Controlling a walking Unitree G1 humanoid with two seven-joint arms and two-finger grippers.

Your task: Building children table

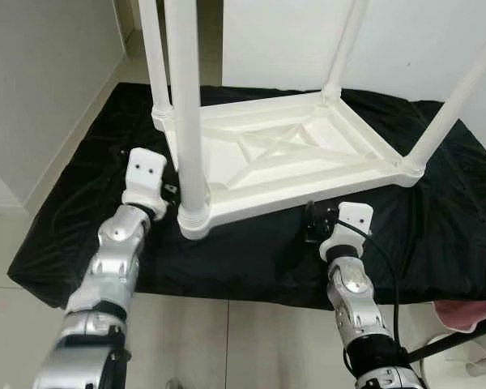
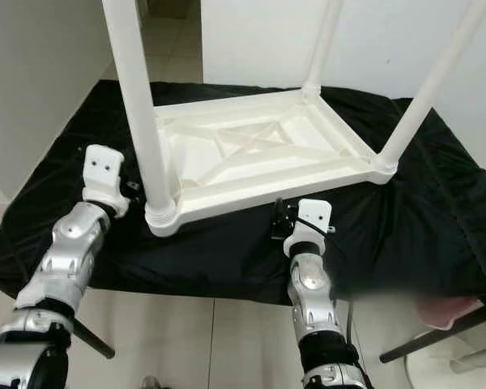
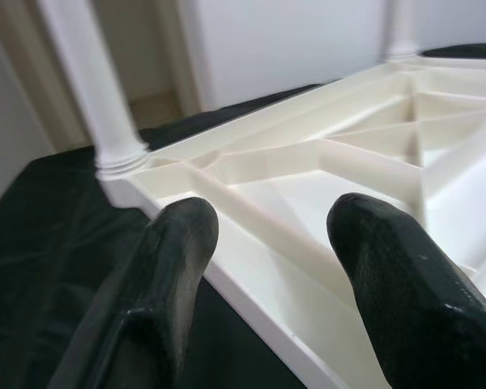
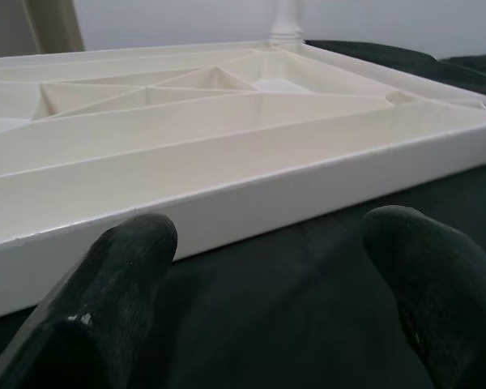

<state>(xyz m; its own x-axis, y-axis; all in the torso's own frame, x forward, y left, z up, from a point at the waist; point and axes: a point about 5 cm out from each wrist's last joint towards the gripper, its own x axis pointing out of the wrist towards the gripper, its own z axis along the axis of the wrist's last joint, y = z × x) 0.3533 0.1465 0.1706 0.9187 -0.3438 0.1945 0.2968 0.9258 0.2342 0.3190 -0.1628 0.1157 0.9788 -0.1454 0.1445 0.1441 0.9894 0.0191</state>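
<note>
A white plastic children's table (image 1: 292,154) lies upside down on a black cloth (image 1: 251,251), all its legs standing upward. The near-left leg (image 1: 186,105) rises from the corner closest to me. My left gripper (image 1: 171,190) sits just left of that corner; in the left wrist view it (image 3: 271,223) is open, its fingers astride the table's edge rail (image 3: 251,267). My right gripper (image 1: 317,220) rests on the cloth just before the table's front edge; in the right wrist view it (image 4: 267,235) is open, facing the front rim (image 4: 227,194) and holding nothing.
The cloth's front edge (image 1: 227,296) ends at pale floor tiles close to my body. A white wall (image 1: 40,81) runs along the left. A pink object (image 1: 470,312) and dark stand legs (image 2: 429,336) lie at the lower right.
</note>
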